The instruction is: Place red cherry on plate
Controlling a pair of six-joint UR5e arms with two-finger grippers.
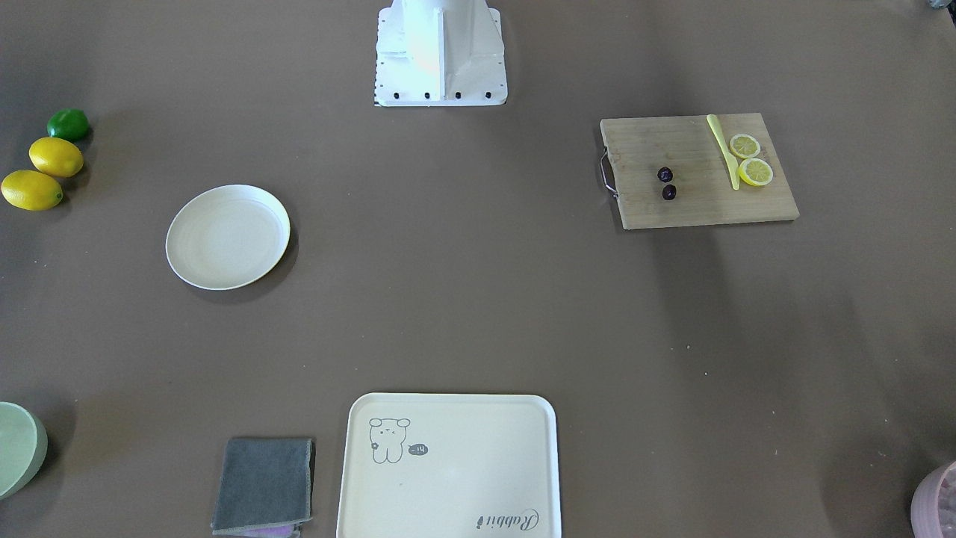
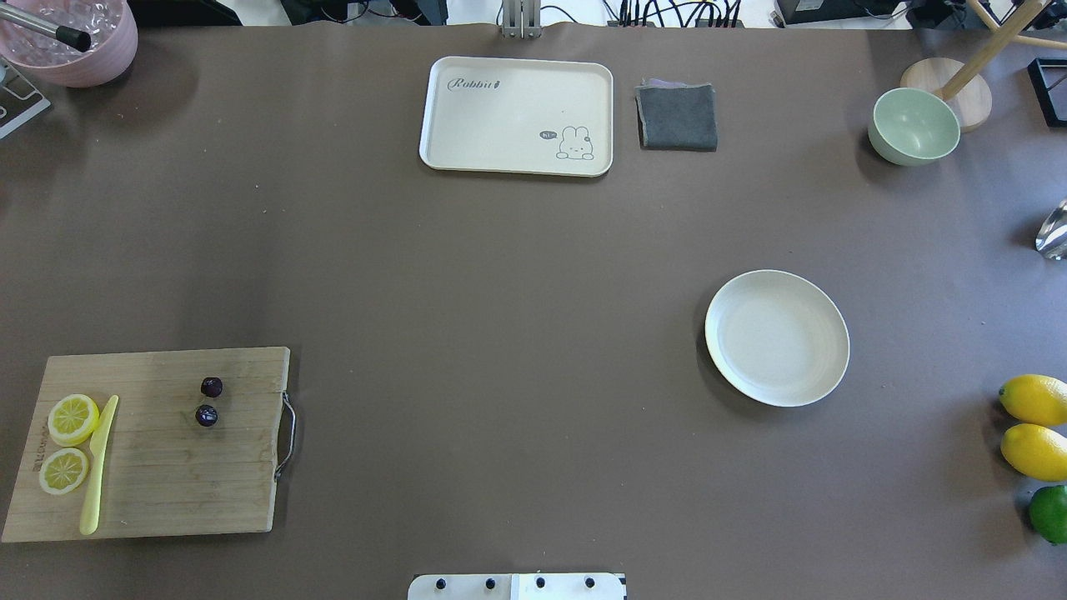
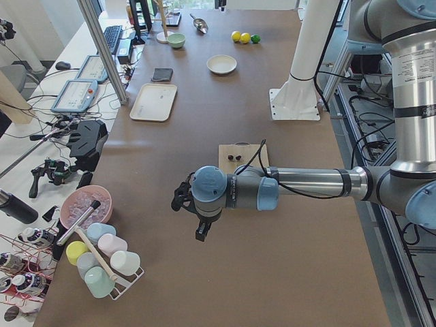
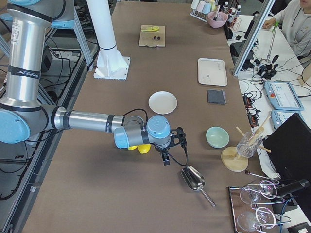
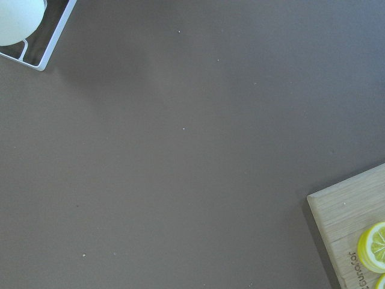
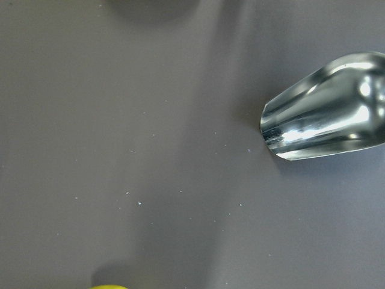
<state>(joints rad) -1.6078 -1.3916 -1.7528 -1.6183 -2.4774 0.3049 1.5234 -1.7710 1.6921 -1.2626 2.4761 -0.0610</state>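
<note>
The red cherry (image 2: 208, 401), two tiny dark round fruits, lies on a wooden cutting board (image 2: 167, 483) at the near left of the overhead view, also seen as the cherry (image 1: 667, 183). The round cream plate (image 2: 777, 337) sits bare on the right half, far from the cherry. My left gripper (image 3: 201, 230) hangs over bare table beyond the board's outer end, seen only in the exterior left view. My right gripper (image 4: 166, 158) hovers near the lemons and a metal scoop (image 4: 194, 178). For both, I cannot tell whether the fingers are open or shut.
Two lemon slices (image 2: 71, 419) and a yellow knife (image 2: 98, 462) share the board. A rabbit tray (image 2: 517, 115), grey cloth (image 2: 677, 117) and green bowl (image 2: 914, 125) line the far side. Whole lemons (image 2: 1034, 400) and a lime (image 2: 1049, 513) sit at the right edge.
</note>
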